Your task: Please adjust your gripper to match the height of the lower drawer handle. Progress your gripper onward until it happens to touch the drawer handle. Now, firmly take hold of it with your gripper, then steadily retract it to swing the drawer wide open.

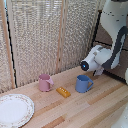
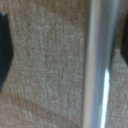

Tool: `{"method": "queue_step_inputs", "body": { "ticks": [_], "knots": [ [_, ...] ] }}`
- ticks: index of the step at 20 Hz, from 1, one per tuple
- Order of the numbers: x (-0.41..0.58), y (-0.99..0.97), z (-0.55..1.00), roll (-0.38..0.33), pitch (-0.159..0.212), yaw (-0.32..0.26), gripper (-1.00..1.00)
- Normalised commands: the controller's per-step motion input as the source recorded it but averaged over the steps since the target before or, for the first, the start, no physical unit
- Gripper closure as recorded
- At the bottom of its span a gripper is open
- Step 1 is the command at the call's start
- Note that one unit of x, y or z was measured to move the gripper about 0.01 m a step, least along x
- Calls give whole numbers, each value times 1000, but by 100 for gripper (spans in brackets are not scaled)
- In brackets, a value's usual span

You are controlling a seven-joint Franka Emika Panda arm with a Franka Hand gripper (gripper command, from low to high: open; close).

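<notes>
In the wrist view a thin silver drawer handle (image 2: 100, 65) runs straight across the beige-brown, finely woven drawer front (image 2: 45, 75), very close and blurred. My gripper (image 2: 62, 52) is open. One dark finger (image 2: 3, 55) shows at one edge of the picture and the other finger (image 2: 124, 40) at the opposite edge, with the bar between them and nearer the second. I see no contact with the bar. In the exterior view the white arm (image 1: 100, 56) reaches toward the dark brown cabinet (image 1: 102, 36) at the right, and its wrist hides the gripper and the handle.
On the wooden table (image 1: 75, 107) stand a pink mug (image 1: 45, 82), a blue mug (image 1: 83, 83), a small orange block (image 1: 63, 92) and a white plate (image 1: 14, 110). A woven screen (image 1: 45, 35) stands behind them.
</notes>
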Motion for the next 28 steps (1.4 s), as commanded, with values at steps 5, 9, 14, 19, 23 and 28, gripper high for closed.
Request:
{"method": "queue_step_inputs", "body": {
  "ticks": [5, 9, 14, 19, 23, 28],
  "knots": [
    [0, -20, 23, 318, 45, -101, 100],
    [0, 66, 0, 375, 61, -93, 100],
    [0, 269, 0, 375, 73, -99, 100],
    [13, 322, 0, 375, 84, -94, 100],
    [207, 436, -45, 348, 141, -99, 100],
    [46, 927, -290, 51, 55, -14, 100]
  ]
}}
